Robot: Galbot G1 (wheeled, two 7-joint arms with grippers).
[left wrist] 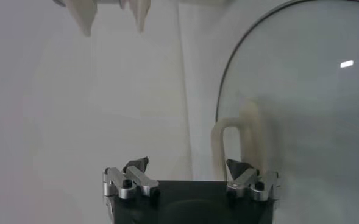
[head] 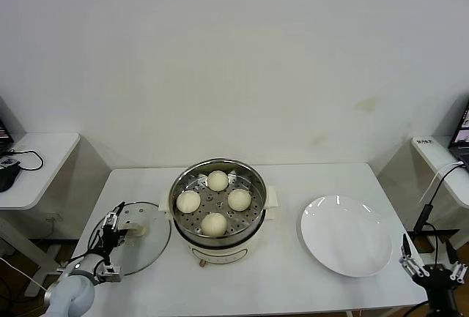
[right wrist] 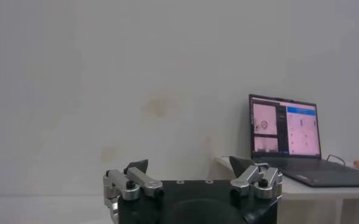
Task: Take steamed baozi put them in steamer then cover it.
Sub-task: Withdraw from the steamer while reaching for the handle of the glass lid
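Four steamed baozi (head: 214, 201) in one steamer (head: 218, 214), one cover (head: 135, 237) aside, both pincers wide.

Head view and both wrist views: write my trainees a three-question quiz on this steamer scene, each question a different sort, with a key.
1. How many steamed baozi lie in the steamer?
2. True or false: the cover sits on the steamer.
3. The left gripper is: A) holding a baozi, B) open beside the cover's handle, C) over the plate.

Key: 1. Four. 2. False; it lies on the table, on the steamer's left. 3. B. The right gripper waits open, off the table's right edge.
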